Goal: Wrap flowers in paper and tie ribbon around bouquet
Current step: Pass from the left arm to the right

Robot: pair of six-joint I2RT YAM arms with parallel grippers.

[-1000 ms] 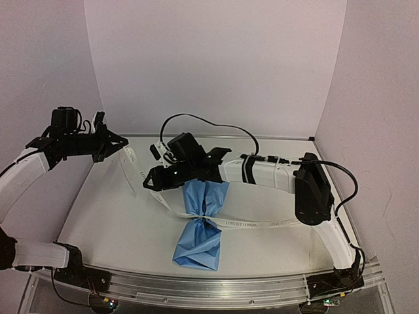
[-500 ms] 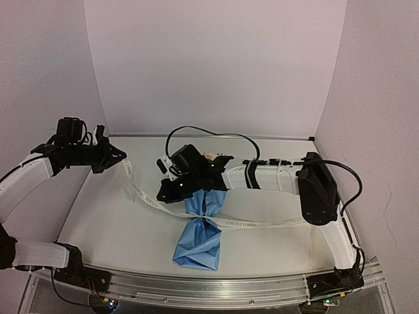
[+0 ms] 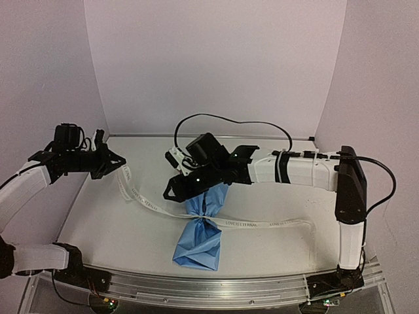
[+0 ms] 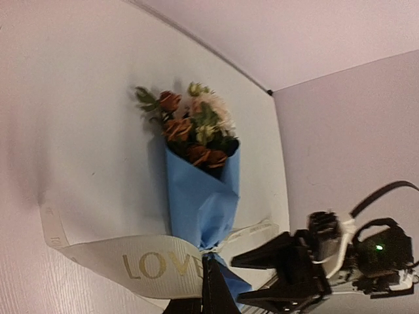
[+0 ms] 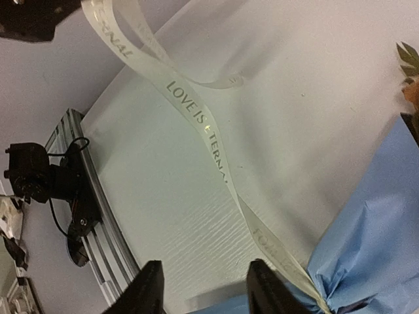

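- Matte white counter [image 3: 275, 242] carries the bouquet [image 3: 198, 239] at lower centre.
- Soft light-blue paper [image 4: 200, 203], a pinched cone, holds the flowers [image 4: 193, 124].
- Cream ribbon [image 5: 196, 114], printed "LOVE IS ETERNAL", crosses the cone's waist.
- Left tool [image 3: 114, 160] is clamped on the ribbon; right tool [image 5: 206, 275] has its fingers apart, empty.

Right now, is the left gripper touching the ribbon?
Touching. In the top external view the ribbon runs up by its end into the shut left gripper.
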